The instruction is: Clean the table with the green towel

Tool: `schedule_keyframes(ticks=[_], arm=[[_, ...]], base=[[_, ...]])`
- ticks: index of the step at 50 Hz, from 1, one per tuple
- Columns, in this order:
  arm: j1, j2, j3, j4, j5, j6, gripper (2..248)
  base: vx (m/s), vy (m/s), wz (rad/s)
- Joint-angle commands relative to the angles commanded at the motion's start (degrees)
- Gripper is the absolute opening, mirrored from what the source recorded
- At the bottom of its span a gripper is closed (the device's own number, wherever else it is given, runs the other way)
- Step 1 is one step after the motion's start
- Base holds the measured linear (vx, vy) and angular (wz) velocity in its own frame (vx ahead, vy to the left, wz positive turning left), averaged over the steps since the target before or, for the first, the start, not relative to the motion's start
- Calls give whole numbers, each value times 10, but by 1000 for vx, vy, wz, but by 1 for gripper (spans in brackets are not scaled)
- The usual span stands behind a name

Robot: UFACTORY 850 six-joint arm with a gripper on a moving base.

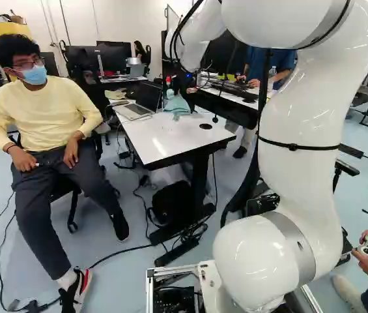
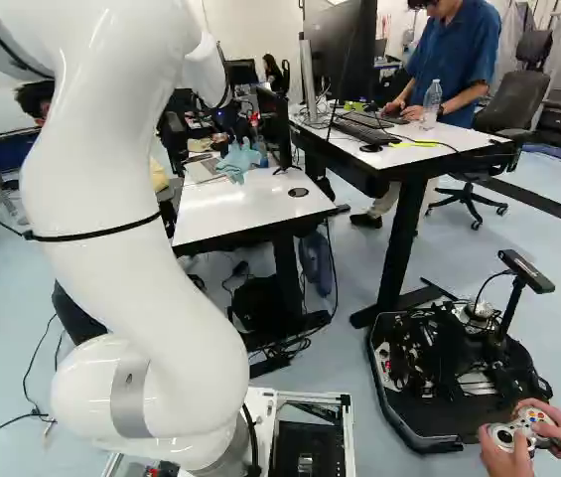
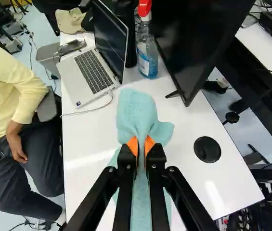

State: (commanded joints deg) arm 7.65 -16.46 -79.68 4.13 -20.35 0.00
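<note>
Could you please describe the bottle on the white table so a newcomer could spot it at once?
Start at the white table, where an open laptop and a monitor stand. The bottle stands between them, past the green towel. Its blue liquid and red top set it apart from both.

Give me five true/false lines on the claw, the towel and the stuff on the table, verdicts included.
1. The claw is shut on the towel. True.
2. The towel covers the black disc. False: the disc shows uncovered, beside the towel.
3. The bottle stands between the laptop and the monitor. True.
4. The laptop is folded shut. False: the laptop is open, its keys in view.
5. The bottle's nozzle is blue. False: the nozzle is red.
</note>
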Motion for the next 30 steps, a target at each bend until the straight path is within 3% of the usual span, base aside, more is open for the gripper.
schedule_keyframes(ticks=[30], arm=[[21, -49, -60, 7, -37, 0, 39]], base=[[0, 0, 0]])
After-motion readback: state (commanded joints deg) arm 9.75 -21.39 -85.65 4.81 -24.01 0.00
